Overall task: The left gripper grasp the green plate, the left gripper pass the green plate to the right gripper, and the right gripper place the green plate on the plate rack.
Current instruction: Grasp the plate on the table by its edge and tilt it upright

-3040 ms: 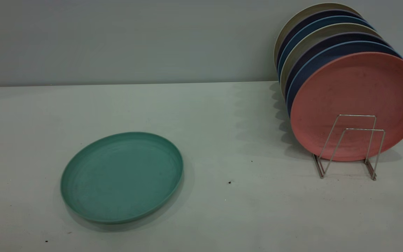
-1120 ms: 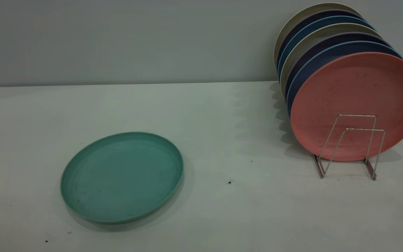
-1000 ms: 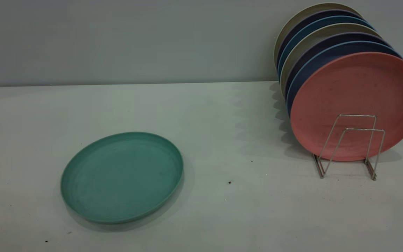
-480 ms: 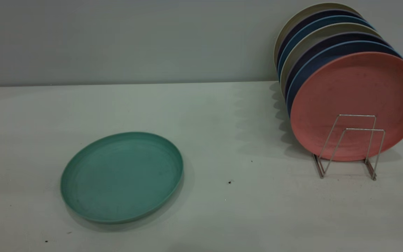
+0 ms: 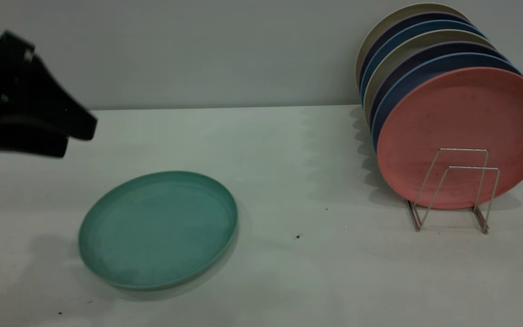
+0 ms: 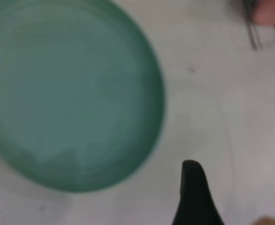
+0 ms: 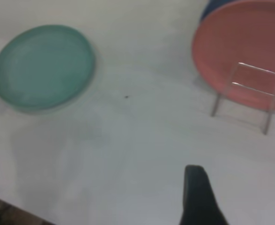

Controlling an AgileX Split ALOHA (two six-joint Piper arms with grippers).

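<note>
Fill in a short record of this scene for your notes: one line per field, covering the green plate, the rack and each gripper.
green plate: flat on the table, untouched
rack: at the right, front loops free
pink plate: upright, frontmost in the rack, more plates behind it
left gripper: above the table, left of the green plate
right gripper: one finger shows in its wrist view, above bare table

Light is soft and dim in the exterior view. The racked plates (image 5: 429,68) cast scalloped shadows leftward on the surface (image 5: 316,272). Both wrist views are blurred. The left hand (image 5: 73,136) at upper left is motion-smeared.
</note>
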